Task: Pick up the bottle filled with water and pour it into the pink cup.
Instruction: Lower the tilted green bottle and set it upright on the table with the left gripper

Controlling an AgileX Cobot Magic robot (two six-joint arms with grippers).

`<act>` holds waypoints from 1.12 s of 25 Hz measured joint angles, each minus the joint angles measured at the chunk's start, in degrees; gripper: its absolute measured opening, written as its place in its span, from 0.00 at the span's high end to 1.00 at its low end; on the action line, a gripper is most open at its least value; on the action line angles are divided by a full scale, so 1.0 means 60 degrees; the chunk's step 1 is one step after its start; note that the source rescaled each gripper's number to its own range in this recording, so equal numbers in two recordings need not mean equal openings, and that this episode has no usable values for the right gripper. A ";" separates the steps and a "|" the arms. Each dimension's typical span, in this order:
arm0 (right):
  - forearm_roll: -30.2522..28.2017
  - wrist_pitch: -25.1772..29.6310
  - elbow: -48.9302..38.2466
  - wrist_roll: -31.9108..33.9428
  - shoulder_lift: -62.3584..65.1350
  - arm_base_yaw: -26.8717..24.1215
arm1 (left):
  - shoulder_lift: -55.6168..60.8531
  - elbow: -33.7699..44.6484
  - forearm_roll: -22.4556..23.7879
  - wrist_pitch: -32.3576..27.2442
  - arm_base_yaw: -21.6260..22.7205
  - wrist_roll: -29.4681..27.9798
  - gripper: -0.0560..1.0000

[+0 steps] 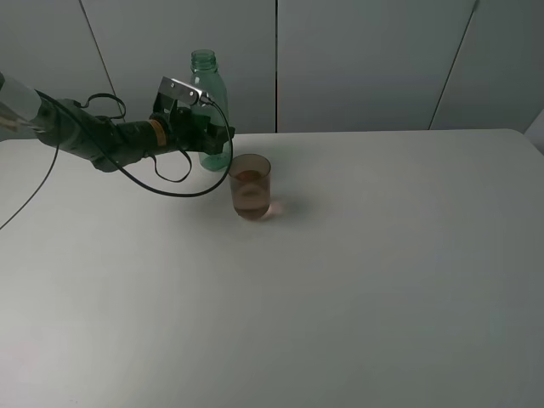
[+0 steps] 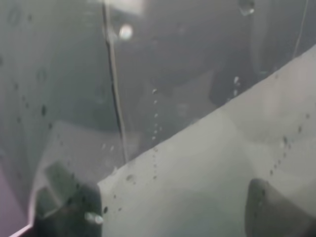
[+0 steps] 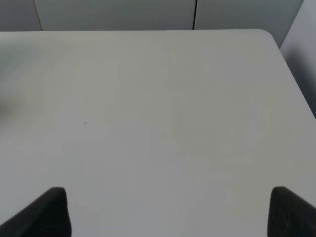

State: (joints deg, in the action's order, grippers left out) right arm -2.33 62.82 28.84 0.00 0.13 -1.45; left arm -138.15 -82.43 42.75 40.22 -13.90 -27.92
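Note:
The green translucent bottle [image 1: 206,81] stands upright at the back left of the table, its base at table level and its neck open. My left gripper [image 1: 216,136] reaches in from the left and is closed around its lower body. In the left wrist view the bottle's wall [image 2: 148,98], dotted with droplets, fills the picture, with my gripper [image 2: 173,210] on either side of it. The pink cup [image 1: 251,186] stands upright just right of and nearer than the bottle, apart from it. My right gripper [image 3: 170,212] is open and empty over bare table; it does not show in the high view.
The white table [image 1: 357,280] runs to a back edge against grey wall panels. A black cable [image 1: 174,183] hangs from the left arm and loops down to the table close to the cup. The table's right back corner [image 3: 266,33] shows in the right wrist view.

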 joint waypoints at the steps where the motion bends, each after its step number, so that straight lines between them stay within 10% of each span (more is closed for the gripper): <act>1: 0.0000 0.0000 0.0000 0.0000 0.0000 0.0000 | 0.0000 0.0000 0.0000 0.0000 0.0000 0.0000 0.94; 11: 0.0000 0.0000 0.0000 -0.0053 0.0000 0.0000 | 0.0000 0.0000 0.0064 -0.0167 0.0000 -0.0232 0.87; 18: 0.0000 0.0000 0.0000 -0.0053 0.0000 0.0000 | -0.0034 0.0000 0.0191 -0.0547 -0.0039 -0.0387 0.04; 28: 0.0000 0.0000 0.0000 0.0000 0.0000 0.0000 | 0.0251 0.0000 0.0818 -0.1678 -0.0057 -0.1235 0.00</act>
State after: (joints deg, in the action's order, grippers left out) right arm -2.33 62.82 28.84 0.00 0.13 -1.45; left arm -136.64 -82.43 47.66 30.15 -14.24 -35.33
